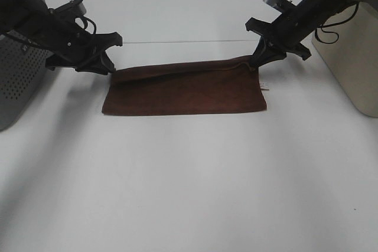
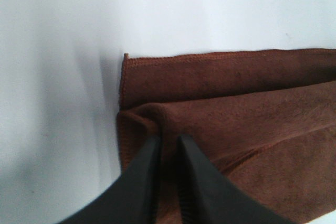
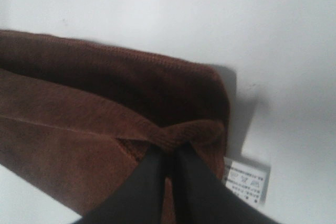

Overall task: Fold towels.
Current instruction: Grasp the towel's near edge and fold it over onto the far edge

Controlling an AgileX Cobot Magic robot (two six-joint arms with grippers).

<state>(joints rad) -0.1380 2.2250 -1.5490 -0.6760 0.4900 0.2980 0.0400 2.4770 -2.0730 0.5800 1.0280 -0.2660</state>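
A dark reddish-brown towel lies on the white table, doubled over into a wide band. My left gripper is shut on the towel's far left corner; the left wrist view shows its fingers pinching a fold of the towel. My right gripper is shut on the far right corner; the right wrist view shows its fingers pinching the towel. A small white tag sticks out at the right corner and also shows in the high view.
A grey perforated box stands at the left edge. A beige box stands at the right edge. The white table stretches toward the front.
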